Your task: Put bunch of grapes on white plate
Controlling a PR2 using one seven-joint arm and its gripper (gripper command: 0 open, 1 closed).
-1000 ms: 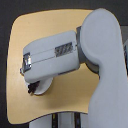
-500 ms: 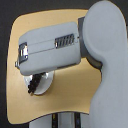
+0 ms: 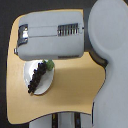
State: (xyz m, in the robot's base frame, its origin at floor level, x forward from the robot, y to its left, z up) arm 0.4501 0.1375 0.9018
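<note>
Dark flooring frames the scene on the exterior view's left, and over it sits a tan wooden table (image 3: 70,95) with rounded corners, which fills most of what I can see. My arm (image 3: 55,37) reaches across the upper part of the table from the exterior view's right, a bulky pale grey housing with a ribbed vent strip on its top face and a darker metallic end piece toward the exterior view's left. The large rounded body of the robot (image 3: 110,65) takes up the whole right side of the view and hides that part of the table. Just below the arm lies the white plate (image 3: 46,86), its upper rim tucked under the grey housing so that I only see the lower portion. On the plate rests the bunch of grapes (image 3: 37,77), a dark elongated cluster running diagonally from upper right to lower left, where its end reaches the rim of the plate. A small green lump (image 3: 49,64) sits at the upper end of the cluster, touching it. I cannot tell whether the gripper's fingers are spread or closed, since the housing covers them from this angle.
</note>
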